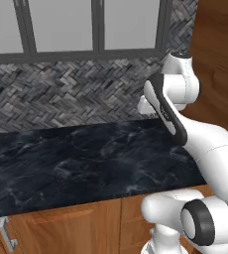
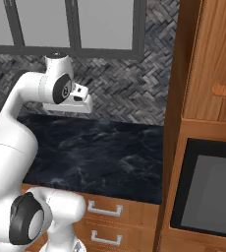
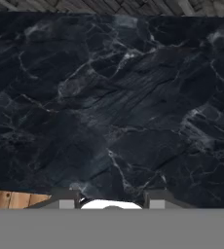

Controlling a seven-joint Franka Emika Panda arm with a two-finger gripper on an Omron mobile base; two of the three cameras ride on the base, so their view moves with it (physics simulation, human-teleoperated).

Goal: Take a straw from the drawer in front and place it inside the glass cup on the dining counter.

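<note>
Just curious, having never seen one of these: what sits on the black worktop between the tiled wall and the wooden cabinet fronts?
Nothing: in the left base view the black worktop runs bare from the herringbone tiles to the cabinet fronts.

Glossy black veined stone worktop (image 1: pixel 86 158), rough grey herringbone tile wall (image 1: pixel 71 92), smooth orange-brown wood cabinet fronts (image 1: pixel 66 230), silver metal handles (image 2: pixel 104 210)

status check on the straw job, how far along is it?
Nothing looks done yet. The arm is raised over the black worktop backed by herringbone tiles. In the hand view the gripper looks down on bare stone, with nothing visible between its finger tips. The drawers under the worktop are shut. All steps remain: open the drawer, take a straw, carry it to the glass cup.
</note>
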